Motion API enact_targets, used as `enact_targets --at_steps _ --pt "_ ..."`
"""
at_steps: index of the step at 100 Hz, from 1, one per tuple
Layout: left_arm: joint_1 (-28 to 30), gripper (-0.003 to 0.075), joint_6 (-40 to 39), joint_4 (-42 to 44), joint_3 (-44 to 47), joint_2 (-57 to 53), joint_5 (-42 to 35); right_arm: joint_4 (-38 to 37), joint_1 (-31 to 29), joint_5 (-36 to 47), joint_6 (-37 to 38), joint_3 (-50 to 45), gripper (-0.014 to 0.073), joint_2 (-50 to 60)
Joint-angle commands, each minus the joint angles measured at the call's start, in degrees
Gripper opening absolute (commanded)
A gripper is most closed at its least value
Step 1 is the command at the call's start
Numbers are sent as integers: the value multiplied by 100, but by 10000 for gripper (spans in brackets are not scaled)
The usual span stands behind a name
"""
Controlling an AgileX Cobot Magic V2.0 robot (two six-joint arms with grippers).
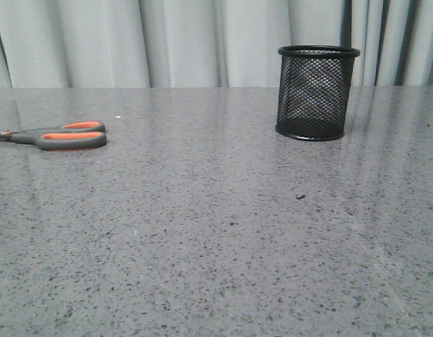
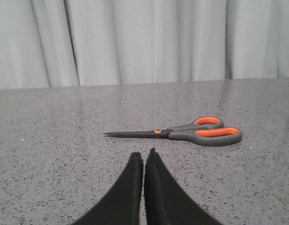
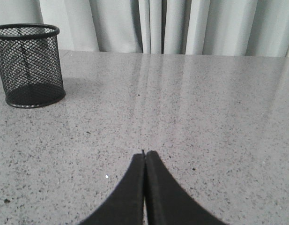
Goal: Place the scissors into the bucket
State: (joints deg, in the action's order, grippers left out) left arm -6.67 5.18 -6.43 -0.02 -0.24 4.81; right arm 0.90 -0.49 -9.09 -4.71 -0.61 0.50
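The scissors point(image 2: 181, 133) lie flat on the bench point(image 1: 216, 232), blades closed, just ahead of the left tool point(image 2: 144, 157), whose fingers are pressed together, holding nothing. The right tool point(image 3: 145, 157) is likewise closed and empty, the bucket point(image 3: 29, 65) standing upright well ahead of it.

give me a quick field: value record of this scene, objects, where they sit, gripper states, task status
surface: speckled grey stone-look table
scissors: grey-handled, orange-lined pair lying flat, closed, far left in the front view
bucket: black wire-mesh cylinder upright, right of centre, empty
left gripper: shut, holding nothing, scissors ahead of it
right gripper: shut, holding nothing
backdrop: pale pleated curtain
task status: scissors not yet picked up
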Motion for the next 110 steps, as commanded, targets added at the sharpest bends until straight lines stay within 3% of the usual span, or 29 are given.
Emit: enact_targets --at_steps 1,18,44,55,78,110 --pt "5 -20 -10 -169 95 -141 -519 51 -45 601 -19 -153 -69 112" --pt "5 -20 -10 -977 95 -141 -527 703 -45 909 -19 -153 -69 112" --pt "5 -20 -10 -3139 46 -141 -869 3005 -45 1427 -19 -99 -69 112" --pt "5 -21 -10 -3691 -119 -141 -892 3146 -45 1297 -19 116 -67 102" --pt "5 -21 -10 -3218 -1189 139 -131 3033 -45 511 -19 1119 -48 -240" --pt "5 -21 -10 -1098 -3827 2215 2615 2311 -45 -1874 -19 3137 -49 -2474"
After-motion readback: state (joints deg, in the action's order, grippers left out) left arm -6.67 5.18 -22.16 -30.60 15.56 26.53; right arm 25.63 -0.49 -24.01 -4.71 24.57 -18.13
